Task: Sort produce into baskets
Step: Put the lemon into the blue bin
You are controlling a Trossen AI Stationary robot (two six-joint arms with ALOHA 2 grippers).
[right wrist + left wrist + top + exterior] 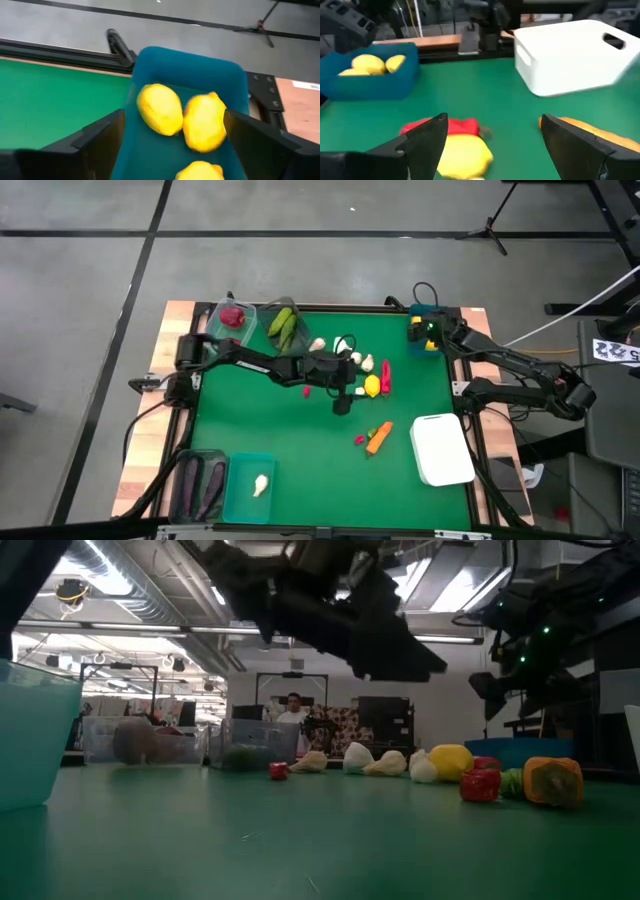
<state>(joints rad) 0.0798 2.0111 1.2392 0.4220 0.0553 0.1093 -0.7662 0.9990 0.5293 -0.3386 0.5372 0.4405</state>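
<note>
Hovering with fingers spread wide, the left claw (345, 387) hangs over the middle of the green table (300, 435), just above a yellow lemon (372, 386) and red pepper (386, 375). The right claw (172, 150), also wide, sits above the blue tub (235, 75) holding three lemons (159, 109).

table (300, 850): green, seen level | my left arm (340, 610): dark, hanging across the top, above the produce | far row on the right: white garlic bulbs (385, 761), yellow lemon (451, 759), red pepper (480, 783), orange carrot (552, 781) | far left: clear baskets (150, 743) | near left edge: teal basket (35, 730) | beyond the table: a person (292, 710)
</note>
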